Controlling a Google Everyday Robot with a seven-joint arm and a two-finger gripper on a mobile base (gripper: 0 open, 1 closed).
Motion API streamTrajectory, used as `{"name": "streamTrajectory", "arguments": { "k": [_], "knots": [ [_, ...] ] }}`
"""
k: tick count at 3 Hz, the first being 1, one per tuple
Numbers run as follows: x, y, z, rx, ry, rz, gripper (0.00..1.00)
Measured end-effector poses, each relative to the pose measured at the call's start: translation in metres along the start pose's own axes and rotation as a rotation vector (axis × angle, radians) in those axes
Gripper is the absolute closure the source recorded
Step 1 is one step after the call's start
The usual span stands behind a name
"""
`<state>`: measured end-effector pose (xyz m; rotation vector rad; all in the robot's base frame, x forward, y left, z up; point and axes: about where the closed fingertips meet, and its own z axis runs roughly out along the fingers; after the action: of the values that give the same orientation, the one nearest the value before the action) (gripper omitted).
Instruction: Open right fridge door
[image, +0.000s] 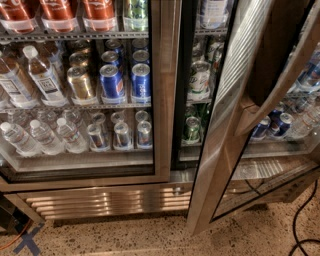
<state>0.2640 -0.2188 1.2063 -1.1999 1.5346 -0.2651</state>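
Right fridge door (220, 150) is standing swung out from the cabinet. Its wide steel frame is leaning across the right half of the view, from the top edge down to the floor. Its lower corner is hanging clear of the base grille (100, 200), and its glass is facing off to the right. Blue cans (272, 125) and pale bottles are showing through that glass on a shelf behind. Shaded door frame is showing high at the upper right as a dark mass against the upper part of the open door, just above a steel diagonal bar. Gripper is out of view, and I cannot tell whether it is parted, closed, or clamping anything. The opening between the two doors is showing green cans (192, 127) stacked on two shelves beside the black gasket edge. Left door (162, 100) is staying flush with the cabinet. Behind its glass, red cans (60, 10) are lining the top shelf. A gold can (80, 82) is sitting beside blue-and-red cans (125, 77) on the middle shelf. Clear water bottles (42, 135) are lying and standing along the lower one. The speckled floor (125, 237) is carrying a black cable (300, 220) curling at the right edge. A blue tape cross (30, 242) is lying at the bottom left, near a thin orange cord (10, 242).
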Motion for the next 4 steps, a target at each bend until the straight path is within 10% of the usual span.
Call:
{"name": "streamTrajectory", "arguments": {
  "k": [4],
  "knots": [
    [0.0000, 0.0000, 0.0000, 0.000, 0.000, 0.000, 0.00]
  ]
}}
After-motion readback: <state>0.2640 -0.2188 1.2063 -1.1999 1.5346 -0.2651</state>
